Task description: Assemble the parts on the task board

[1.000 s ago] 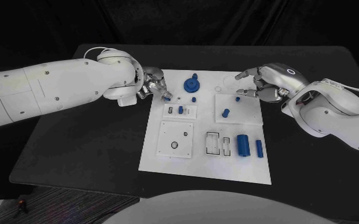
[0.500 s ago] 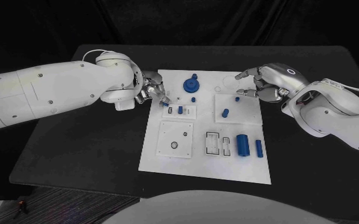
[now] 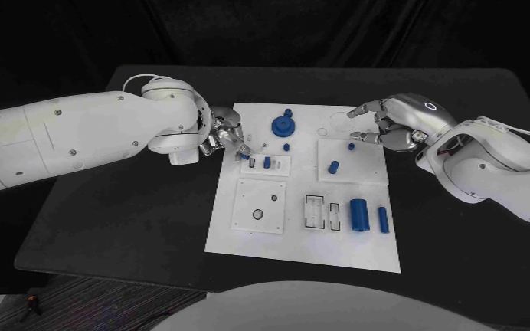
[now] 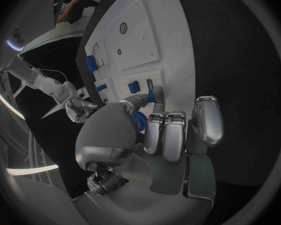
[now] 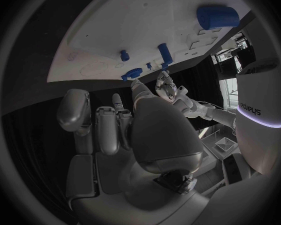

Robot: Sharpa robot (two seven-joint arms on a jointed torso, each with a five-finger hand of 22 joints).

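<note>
**Assembly partly done: several blue parts seated, two loose, one in the left hand**

The flat white rectangular task board [image 3: 304, 250] lies at the middle of the black bench [image 3: 122, 216]. Taking the board as a clock face in the head view, a round blue gear-like disc with a raised hub [image 3: 284, 125] stands near 12 o'clock, with a small blue stud [image 3: 286, 147] just below it. On the raised white square plate toward 2 o'clock, a short blue peg [image 3: 332, 166] stands upright and a smaller blue piece [image 3: 350, 146] sits near the plate's top edge. At about 10 o'clock a little blue block [image 3: 266, 162] stands in the small white slotted fixture [image 3: 266, 164]. These look seated, though I cannot confirm each is fully home.

Toward 4 o'clock a thick blue cylinder [image 3: 358, 214] and a thin blue rod [image 3: 383, 220] lie flat and unplaced. The outlined rectangular recesses [image 3: 322, 213] beside them and the white square plate with a round hole [image 3: 259, 205] at 8 o'clock look unfilled.

The left hand [image 3: 227, 132] hangs at the board's 10 o'clock edge, its fingertips [image 4: 158, 96] pinched on a small blue part [image 4: 138, 121] just beside the fixture. The right hand [image 3: 387, 128] hovers over the 2 o'clock edge with its fingers loosely curled and nothing visibly in them.

By my judgement, roughly half remains.
</note>
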